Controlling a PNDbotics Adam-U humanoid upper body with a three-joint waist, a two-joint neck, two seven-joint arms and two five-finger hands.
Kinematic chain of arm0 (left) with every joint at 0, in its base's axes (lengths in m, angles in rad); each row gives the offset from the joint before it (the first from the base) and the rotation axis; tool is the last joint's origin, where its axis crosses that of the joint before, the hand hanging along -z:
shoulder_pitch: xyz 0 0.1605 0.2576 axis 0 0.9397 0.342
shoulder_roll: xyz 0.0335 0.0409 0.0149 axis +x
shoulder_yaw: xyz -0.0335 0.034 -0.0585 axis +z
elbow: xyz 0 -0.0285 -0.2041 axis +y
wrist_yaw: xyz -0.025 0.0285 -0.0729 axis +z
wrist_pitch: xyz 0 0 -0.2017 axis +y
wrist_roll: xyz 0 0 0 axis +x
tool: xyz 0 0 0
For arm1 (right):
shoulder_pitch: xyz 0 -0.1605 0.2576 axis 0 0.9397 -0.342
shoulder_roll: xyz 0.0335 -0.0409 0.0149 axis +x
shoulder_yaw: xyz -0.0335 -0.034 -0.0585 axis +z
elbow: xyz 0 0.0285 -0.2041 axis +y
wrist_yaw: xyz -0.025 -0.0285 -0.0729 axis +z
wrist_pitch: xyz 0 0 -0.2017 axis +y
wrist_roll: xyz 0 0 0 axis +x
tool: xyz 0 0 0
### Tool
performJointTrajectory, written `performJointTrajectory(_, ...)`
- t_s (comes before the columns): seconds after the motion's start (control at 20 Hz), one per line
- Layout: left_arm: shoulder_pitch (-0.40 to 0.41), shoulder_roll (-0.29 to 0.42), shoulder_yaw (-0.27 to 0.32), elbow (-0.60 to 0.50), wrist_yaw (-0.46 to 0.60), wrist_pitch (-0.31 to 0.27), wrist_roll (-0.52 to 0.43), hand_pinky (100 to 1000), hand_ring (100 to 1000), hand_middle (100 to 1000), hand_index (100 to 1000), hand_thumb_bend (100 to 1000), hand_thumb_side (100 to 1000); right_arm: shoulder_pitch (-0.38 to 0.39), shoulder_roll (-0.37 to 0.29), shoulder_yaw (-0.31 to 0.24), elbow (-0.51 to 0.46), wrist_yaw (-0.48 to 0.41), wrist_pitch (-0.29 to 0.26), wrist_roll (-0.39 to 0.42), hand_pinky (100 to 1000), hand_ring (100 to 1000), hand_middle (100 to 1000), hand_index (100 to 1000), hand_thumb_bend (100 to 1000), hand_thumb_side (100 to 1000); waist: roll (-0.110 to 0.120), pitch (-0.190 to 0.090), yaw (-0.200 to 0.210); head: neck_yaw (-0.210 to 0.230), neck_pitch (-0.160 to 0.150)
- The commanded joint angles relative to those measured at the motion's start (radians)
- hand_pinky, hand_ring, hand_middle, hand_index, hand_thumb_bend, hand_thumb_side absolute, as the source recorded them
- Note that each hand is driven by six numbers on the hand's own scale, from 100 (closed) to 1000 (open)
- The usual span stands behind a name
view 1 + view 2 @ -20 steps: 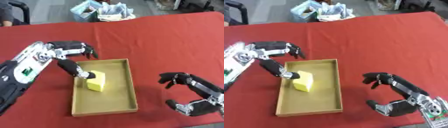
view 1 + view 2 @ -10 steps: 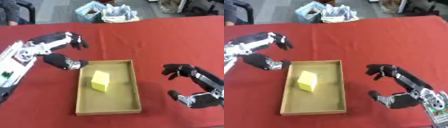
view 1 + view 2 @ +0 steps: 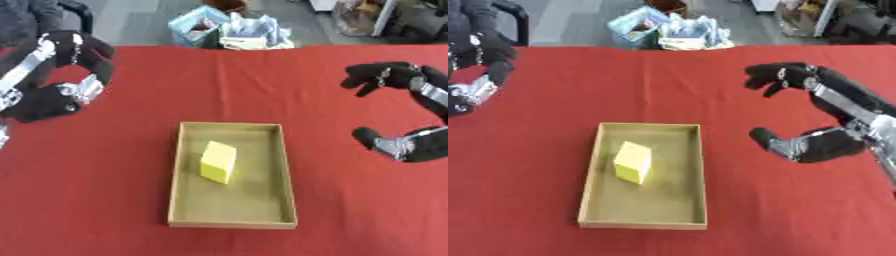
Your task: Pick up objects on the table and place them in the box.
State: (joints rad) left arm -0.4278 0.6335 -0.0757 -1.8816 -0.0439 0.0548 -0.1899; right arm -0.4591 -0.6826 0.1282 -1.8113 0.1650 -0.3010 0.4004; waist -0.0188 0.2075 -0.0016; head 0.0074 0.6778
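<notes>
Only yellow block (image 3: 218,162) (in box (image 3: 233,223)).

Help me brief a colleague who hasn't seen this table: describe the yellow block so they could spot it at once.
Start at the red table and find the shallow tan box lying near its middle, between the robot's two raised hands. The yellow block sits inside that box, toward its left wall and far half. It is the only thing in the box and the only yellow item on the red surface.
</notes>
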Motion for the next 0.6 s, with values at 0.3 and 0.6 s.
performJointTrajectory(0.3, 0.061, -0.062, 0.096, -0.09, 0.141, -0.074, 0.117, 702, 657, 641, 733, 114, 589, -0.068, -0.123, -0.028, 0.057, -0.017, -0.006, -0.043, 723, 815, 780, 952, 280, 389, -0.009, -0.017, 0.047, -0.028, 0.005)
performJointTrajectory(0.6, 0.108, -0.129, 0.136, -0.116, 0.145, -0.099, 0.146, 700, 653, 637, 733, 107, 597, -0.096, -0.128, -0.039, 0.144, 0.003, -0.006, -0.064, 721, 815, 779, 950, 283, 385, -0.011, -0.011, 0.075, -0.068, 0.013)
